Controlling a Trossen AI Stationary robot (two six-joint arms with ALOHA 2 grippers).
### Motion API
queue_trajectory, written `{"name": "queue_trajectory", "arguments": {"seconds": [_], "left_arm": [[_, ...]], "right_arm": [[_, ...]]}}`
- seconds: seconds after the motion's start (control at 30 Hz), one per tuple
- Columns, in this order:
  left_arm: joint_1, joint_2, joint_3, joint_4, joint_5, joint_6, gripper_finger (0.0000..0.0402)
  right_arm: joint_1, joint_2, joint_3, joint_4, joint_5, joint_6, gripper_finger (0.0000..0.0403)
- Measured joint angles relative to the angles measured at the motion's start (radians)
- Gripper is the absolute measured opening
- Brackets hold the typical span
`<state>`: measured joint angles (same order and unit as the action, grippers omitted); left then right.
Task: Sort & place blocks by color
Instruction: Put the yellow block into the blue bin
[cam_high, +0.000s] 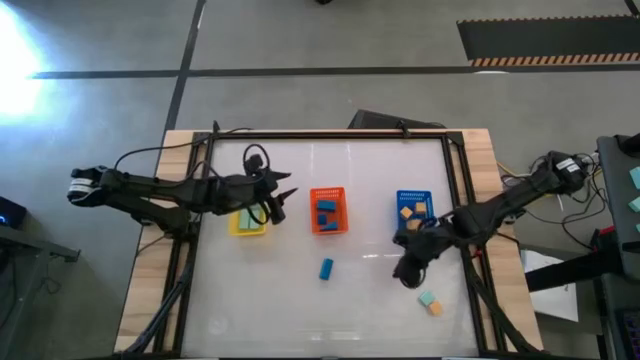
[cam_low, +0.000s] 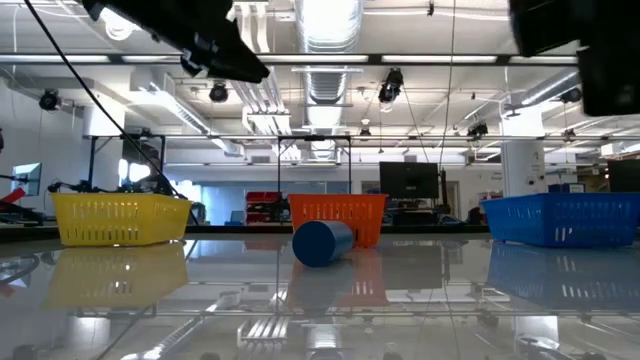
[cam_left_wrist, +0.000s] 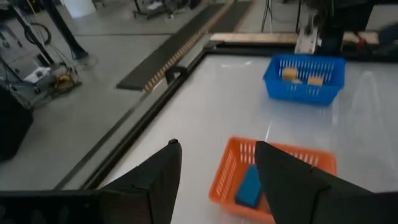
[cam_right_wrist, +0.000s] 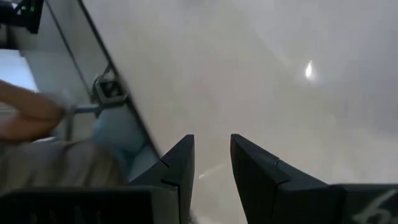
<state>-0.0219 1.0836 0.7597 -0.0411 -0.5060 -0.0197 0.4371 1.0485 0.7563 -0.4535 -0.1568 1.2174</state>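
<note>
We cannot make out the contents of the yellow basket (cam_high: 248, 224) from above, since the left arm crosses it; in the low view both arms are cut off by the top edge, so neither gripper shows there; the right wrist view is blurred, with a pale blue shape (cam_right_wrist: 118, 134) we cannot identify; the blocks (cam_high: 319, 212) in the orange basket (cam_high: 327, 211) can be counted from above.

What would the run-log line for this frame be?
left gripper: open, empty, between yellow basket and orange basket | right gripper: empty, near blue basket | loose: blue block, teal block, orange block
</note>
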Motion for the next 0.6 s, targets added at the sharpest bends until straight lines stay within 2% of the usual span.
{"name": "queue_trajectory", "arguments": {"seconds": [0.2,0.37,0.5,0.6], "left_arm": [[0.000,0.004,-0.024,0.008,0.000,0.000,0.0187],[0.000,0.004,-0.042,0.006,0.000,0.000,0.0187],[0.000,0.004,-0.045,0.006,0.000,0.000,0.0187],[0.000,0.003,-0.045,0.007,0.000,0.000,0.0187]], "right_arm": [[0.131,0.000,0.001,-0.006,-0.004,0.294,0.0093],[0.206,0.018,0.007,-0.017,0.009,0.477,0.0093],[0.234,0.093,0.068,-0.003,0.059,0.485,0.0093],[0.232,0.167,0.142,-0.028,0.090,0.425,0.0093]]}}
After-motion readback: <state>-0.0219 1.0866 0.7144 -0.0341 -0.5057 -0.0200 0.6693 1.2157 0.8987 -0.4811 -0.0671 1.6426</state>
